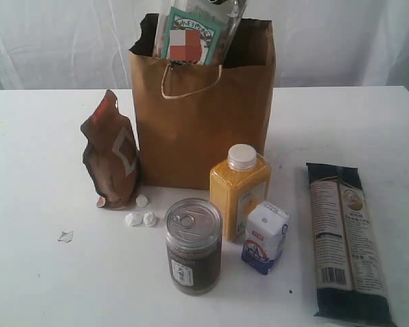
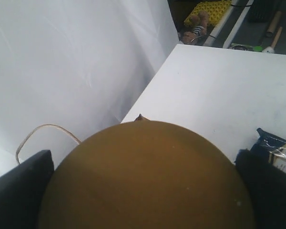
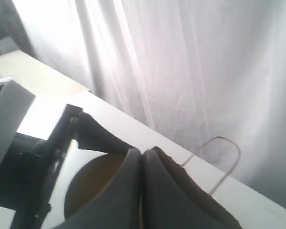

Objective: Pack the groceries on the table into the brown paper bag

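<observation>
Left fingers [image 2: 16, 191] are open around the jar's gold lid [image 2: 143, 181], the body below them in the mouth of the bag [image 1: 204, 129]. Best to grip it, lower it straight and release once it's seated. Right fingers [image 3: 119, 195] are pressed together near the cord handle [image 3: 219, 157].

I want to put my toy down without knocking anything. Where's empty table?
Bare table left of the brown pouch, and right of the bag behind the noodle packet. Crowded around the can, bottle and carton.
</observation>
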Available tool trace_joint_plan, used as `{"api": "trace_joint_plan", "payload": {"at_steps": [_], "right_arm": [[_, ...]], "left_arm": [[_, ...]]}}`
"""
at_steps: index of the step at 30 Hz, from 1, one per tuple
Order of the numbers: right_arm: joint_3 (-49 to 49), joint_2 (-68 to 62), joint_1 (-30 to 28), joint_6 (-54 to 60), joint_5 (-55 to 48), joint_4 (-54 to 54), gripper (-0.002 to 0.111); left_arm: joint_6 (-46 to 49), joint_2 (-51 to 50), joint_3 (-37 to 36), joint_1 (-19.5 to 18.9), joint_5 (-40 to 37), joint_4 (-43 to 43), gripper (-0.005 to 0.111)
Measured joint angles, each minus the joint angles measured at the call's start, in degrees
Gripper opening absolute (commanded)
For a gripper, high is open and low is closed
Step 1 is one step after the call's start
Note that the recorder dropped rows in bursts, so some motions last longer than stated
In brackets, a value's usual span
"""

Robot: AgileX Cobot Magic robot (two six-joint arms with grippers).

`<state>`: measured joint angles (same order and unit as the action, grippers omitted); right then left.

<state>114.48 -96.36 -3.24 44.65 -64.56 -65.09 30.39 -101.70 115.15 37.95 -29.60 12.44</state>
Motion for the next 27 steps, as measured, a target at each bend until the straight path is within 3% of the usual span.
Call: {"api": "trace_joint_plan", "payload": {"at_steps": [4,10,16,20,27], "right_arm": [[0.3,-3.2,0.0,0.9,-0.6,-3.2,0.000],[0.3,-4.9,0.4,-2.4,11.2,-6.9,0.000],[0.3,-7.4,6.1,4.5,0.2,-9.3,0.000],[0.3,-9.9,8.5,5.0,-0.8,-7.2,0.000],[0.3,-11.7,8.5,5.5,-5.1,-2.7,0.000]], "left_arm": [[0.0,0.0,0.0,0.0,-0.1,0.0,0.079],[0.0,0.0,0.0,0.0,-0.2,0.0,0.079],[-0.3,0.0,0.0,0.0,-0.2,-0.1,0.094],[-1.2,0.0,0.0,0.0,-0.2,-0.2,0.103],[-1.4,0.2,0.0,0.0,1.5,-0.3,0.104]]}}
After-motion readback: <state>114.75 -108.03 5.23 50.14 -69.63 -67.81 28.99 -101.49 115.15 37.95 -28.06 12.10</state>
